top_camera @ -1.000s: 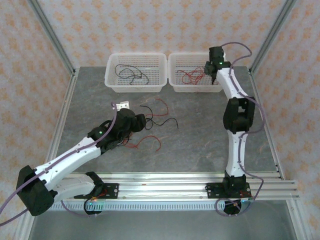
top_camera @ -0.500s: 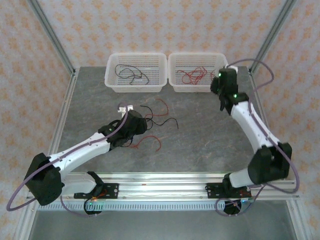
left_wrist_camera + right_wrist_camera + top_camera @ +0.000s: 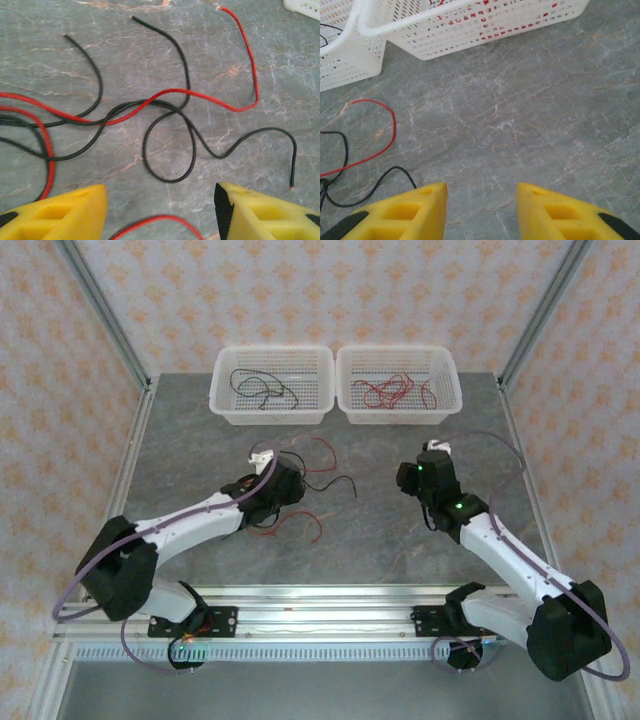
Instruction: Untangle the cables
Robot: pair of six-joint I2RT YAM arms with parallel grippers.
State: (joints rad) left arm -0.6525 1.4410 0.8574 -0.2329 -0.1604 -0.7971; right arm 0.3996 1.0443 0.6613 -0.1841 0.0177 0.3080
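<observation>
"Where were the cables when you looked?"

"The loose cables (image 3: 308, 483), red and black crossing each other, lay on the table (image 3: 400, 550), in front of the red-wire basket (image 3: 400, 417) and to its left. More red wires (image 3: 388, 392) lay inside that basket."

"And your tools?"

"My left gripper (image 3: 159, 200) hung in front of the basket and to its left, low over the cables. Its jaws were apart and gripped nothing. My right gripper (image 3: 481, 200) hung over bare table, straight in front of the basket, jaws also apart and empty."
</observation>
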